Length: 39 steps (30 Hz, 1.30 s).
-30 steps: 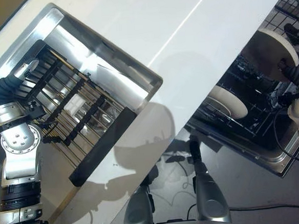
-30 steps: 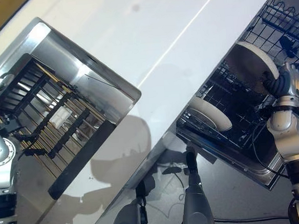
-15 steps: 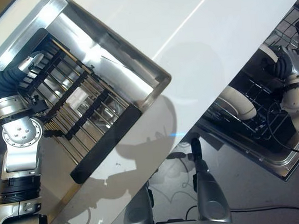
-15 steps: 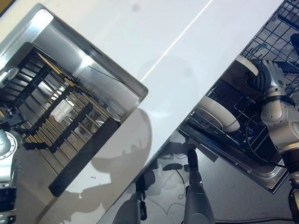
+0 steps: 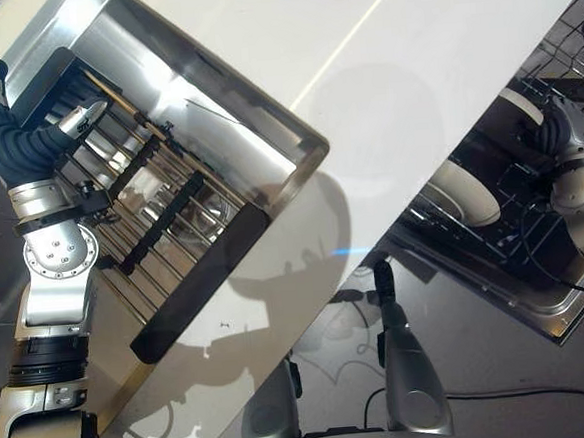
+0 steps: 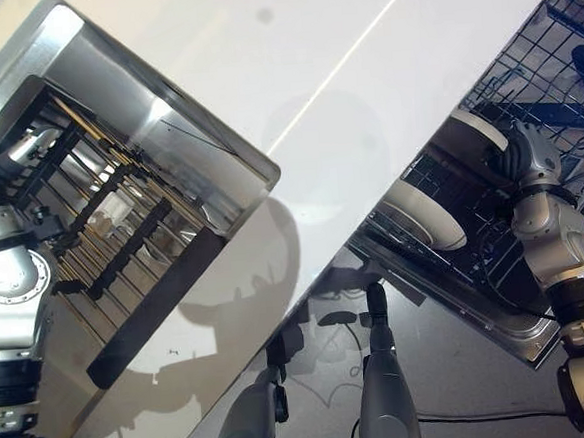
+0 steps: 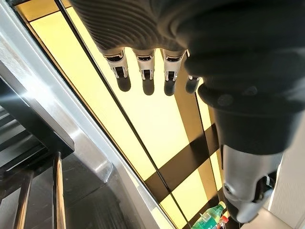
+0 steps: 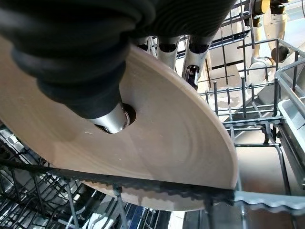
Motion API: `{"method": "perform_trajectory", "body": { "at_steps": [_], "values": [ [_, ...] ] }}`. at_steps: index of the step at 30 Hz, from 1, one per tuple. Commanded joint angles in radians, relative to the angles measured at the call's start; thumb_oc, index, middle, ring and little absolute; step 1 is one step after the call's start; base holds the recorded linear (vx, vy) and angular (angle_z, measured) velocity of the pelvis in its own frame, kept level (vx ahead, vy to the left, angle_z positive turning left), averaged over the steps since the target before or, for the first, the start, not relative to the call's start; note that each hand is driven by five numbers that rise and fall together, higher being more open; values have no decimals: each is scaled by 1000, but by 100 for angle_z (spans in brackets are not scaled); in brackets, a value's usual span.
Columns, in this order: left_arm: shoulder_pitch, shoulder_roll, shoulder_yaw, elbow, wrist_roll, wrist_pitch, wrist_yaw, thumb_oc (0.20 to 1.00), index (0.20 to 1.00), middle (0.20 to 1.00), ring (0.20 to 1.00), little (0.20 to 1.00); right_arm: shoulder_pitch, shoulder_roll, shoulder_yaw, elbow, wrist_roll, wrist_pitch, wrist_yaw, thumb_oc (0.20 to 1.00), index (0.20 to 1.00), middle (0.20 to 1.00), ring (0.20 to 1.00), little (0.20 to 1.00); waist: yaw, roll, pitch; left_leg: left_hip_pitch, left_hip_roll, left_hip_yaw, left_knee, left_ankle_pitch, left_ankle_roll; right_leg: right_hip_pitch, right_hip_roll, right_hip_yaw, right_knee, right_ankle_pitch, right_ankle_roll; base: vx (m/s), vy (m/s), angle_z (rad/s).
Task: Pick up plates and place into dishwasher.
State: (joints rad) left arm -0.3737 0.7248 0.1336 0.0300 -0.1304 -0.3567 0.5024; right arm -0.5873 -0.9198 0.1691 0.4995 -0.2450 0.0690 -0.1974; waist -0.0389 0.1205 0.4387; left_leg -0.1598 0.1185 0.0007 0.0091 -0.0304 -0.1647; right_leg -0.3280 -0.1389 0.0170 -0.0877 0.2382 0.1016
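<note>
White worktop [image 5: 289, 39] runs between the sink [image 5: 177, 82] with its dish rack [image 5: 136, 205] and the open dishwasher rack [image 6: 524, 92]. I hold the plate [image 8: 157, 148] on edge in my right hand [image 6: 521, 153], fingers [image 8: 167, 53] behind and thumb in front, clamped, half lowered among the wires beside a second plate [image 6: 422, 215]; I should seat it before letting go. My left hand [image 5: 11, 138] hangs over the sink, fingers straight, holding nothing
</note>
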Motion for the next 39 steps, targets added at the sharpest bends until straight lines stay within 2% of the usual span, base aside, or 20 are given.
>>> {"method": "perform_trajectory", "body": {
  "at_steps": [1,10,11,12,13,20,28,35,39],
  "values": [
    [-76,50,-23,0,27,-26,44,1000,1000,1000,1000,1000,-9,43,97,16,35,-35,13,200,200,200,200,200,10,13,-2,-159,-41,-26,-42,140,59,-16,-69,-32,143,-156,42,-50,42,2],
    [-73,46,-31,-10,13,-23,46,1000,1000,1000,1000,1000,16,72,79,54,55,-36,-42,200,200,200,200,200,3,26,-9,-143,-45,-16,-49,133,61,-5,-80,-32,135,-153,47,-26,35,1],
    [-73,47,-30,-13,8,-16,43,1000,1000,1000,1000,1000,23,75,72,53,62,-38,-52,482,482,482,482,482,2,24,-13,-140,-45,-16,-49,132,61,-2,-80,-33,133,-153,48,0,0,0],
    [-70,47,-28,-18,3,-11,43,1000,1000,1000,1000,1000,29,79,65,50,57,-38,-64,900,900,900,900,900,1,23,-16,-137,-45,-16,-49,130,61,1,-81,-33,132,-152,48,0,0,0],
    [-66,46,-25,-19,0,-11,44,1000,1000,1000,1000,1000,38,83,53,44,53,-35,-79,1000,1000,1000,1000,1000,-1,22,-20,-131,-45,-15,-48,128,61,5,-81,-33,131,-151,49,0,0,0],
    [-30,42,-3,-15,-13,-30,28,1000,1000,1000,1000,1000,79,110,-3,-6,55,-14,-154,1000,1000,1000,1000,1000,-2,7,-54,-94,-38,-10,-49,113,63,41,-76,-37,120,-154,46,4,3,0],
    [84,7,76,-46,-4,-53,10,1000,1000,1000,1000,1000,224,174,-128,-219,-24,40,-187,1000,1000,1000,1000,1000,-14,-26,-114,-21,-24,4,-52,92,65,116,-60,-43,106,-167,36,17,4,-1],
    [214,-49,142,-61,1,-80,-40,1000,1000,1000,1000,1000,367,227,-213,-310,-62,14,-180,1000,1000,1000,1000,1000,-11,-58,-190,58,-6,4,-46,78,64,197,-45,-48,104,-180,31,118,-11,-5],
    [278,-83,171,-67,-4,-81,-82,1000,1000,1000,1000,1000,421,261,-278,-373,-56,-37,-248,1000,1000,1000,1000,1000,-17,-62,-228,103,4,11,-34,62,64,237,-40,-38,104,-186,31,177,9,-3]
  ]
}}
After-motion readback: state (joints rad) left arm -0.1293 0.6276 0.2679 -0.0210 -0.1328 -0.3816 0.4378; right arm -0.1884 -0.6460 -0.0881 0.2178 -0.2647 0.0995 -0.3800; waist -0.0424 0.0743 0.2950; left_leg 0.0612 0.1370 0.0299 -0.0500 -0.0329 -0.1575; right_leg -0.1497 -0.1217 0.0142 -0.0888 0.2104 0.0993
